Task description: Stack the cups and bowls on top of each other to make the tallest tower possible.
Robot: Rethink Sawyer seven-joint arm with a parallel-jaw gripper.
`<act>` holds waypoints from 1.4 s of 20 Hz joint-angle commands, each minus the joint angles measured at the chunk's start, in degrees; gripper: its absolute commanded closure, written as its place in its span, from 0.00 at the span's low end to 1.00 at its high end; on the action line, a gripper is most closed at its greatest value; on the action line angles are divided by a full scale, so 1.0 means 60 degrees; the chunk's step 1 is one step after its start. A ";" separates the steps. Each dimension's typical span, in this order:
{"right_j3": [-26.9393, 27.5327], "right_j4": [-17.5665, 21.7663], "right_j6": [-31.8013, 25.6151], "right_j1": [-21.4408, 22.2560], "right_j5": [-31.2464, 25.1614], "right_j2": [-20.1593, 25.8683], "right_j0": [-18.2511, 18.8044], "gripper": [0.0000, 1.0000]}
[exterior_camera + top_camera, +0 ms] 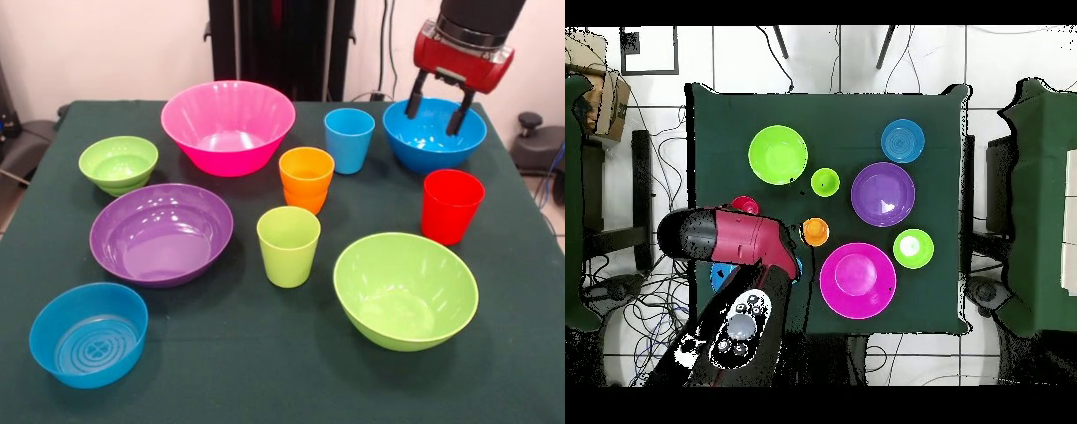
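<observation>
At the far right corner of the green-covered table, as seen from the front, the gripper hangs over the red cup with its two dark fingers spread wide — both tips are in the air, and nothing is held between them. No piece is stacked on another; each stands alone on the cloth. Front view, back row: the large pink bowl sits left of the light blue cup, which stands just beside the large blue bowl. The orange cup stands in front of the pink bowl, near the lime green cup. The red cup stands in front of the large blue bowl, just behind the large lime green bowl. On the left side sit the small lime green bowl, the purple bowl and — nearest the camera — the small blue bowl with its ringed base. From overhead, the red and black arm covers most of the large blue bowl and part of the red cup.
</observation>
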State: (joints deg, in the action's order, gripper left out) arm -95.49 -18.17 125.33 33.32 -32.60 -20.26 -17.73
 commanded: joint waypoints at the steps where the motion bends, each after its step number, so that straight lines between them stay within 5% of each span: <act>1: -0.0759 -0.0758 0.2242 0.0213 0.0122 0.0921 0.0040 0.00; 8: -0.1345 -0.1008 0.2218 0.0198 0.1627 0.1431 0.0214 0.00; 14: -0.1849 -0.0552 0.1841 -0.0020 0.3266 0.1969 0.0493 0.00; 28: -0.1784 -0.0795 0.2311 -0.0413 0.4028 0.1690 0.0031 0.00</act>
State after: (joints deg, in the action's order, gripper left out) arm -103.77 -22.39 129.14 33.57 -11.29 -16.59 -17.08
